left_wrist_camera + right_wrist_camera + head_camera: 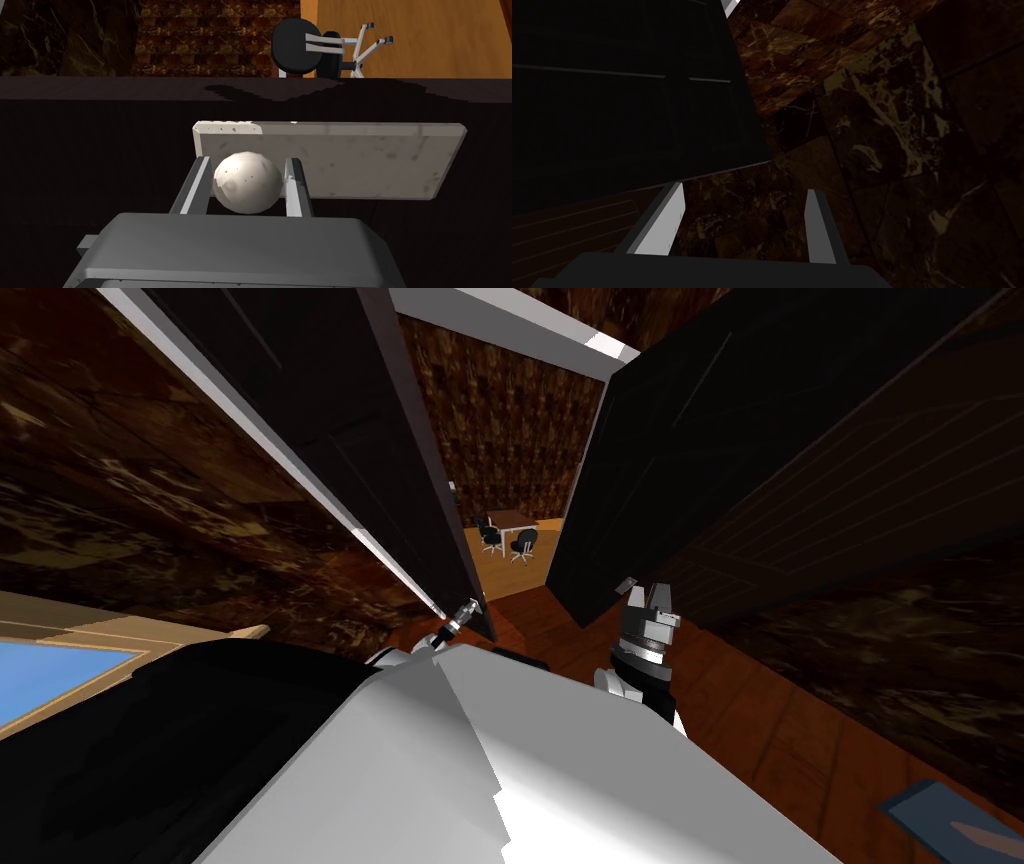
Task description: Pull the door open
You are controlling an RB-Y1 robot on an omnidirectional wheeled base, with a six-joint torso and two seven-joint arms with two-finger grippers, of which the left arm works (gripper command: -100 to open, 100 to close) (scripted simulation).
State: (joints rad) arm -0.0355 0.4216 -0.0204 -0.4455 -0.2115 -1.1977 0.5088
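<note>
Left gripper (247,167): fingers (197,182) clenched on the round white knob (247,185), at one end of its pale plate (360,160) on the dark door (390,458). The door stands ajar. Right gripper (652,596): fingers released, idle. Judgement: grip firmly and pull along the door's arc, not straight back. The smooth knob may slip.

Door (330,418) is finished in black; knob (247,182) and plate (375,160), mottled off-white; walls (130,518), dark brown, marble-veined.
</note>
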